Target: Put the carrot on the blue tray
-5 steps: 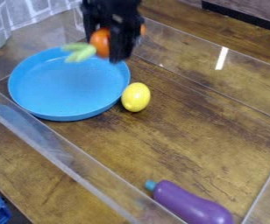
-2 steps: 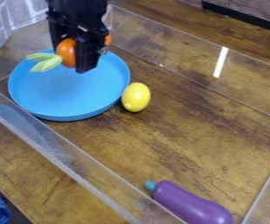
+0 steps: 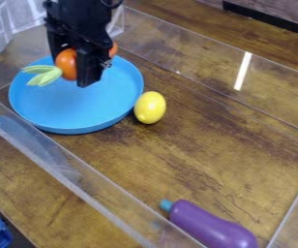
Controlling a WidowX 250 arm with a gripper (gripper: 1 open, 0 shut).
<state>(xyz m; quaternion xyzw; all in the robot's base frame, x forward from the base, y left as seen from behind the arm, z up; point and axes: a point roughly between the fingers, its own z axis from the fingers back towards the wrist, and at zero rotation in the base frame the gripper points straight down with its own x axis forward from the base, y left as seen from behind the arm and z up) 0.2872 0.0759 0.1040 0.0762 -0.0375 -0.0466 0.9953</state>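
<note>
Carrot (image 3: 64, 65) clamped in part-open hand (image 3: 78, 70), leaves pointing left, held just over blue tray (image 3: 74, 114) near tabletop's far-left corner.

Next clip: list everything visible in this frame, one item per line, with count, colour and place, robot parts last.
carrot: one, orange with pale green leaves, held in the gripper over the blue tray's left part
blue tray: one, bright blue, round, upper left of the table
lemon: one, yellow, beside the tray's right rim
eggplant: one, purple with green cap, bottom right
clear walls: transparent, fencing the work area
table: one, dark brown wood
gripper: one, black, pointing down, closed on the carrot
</note>
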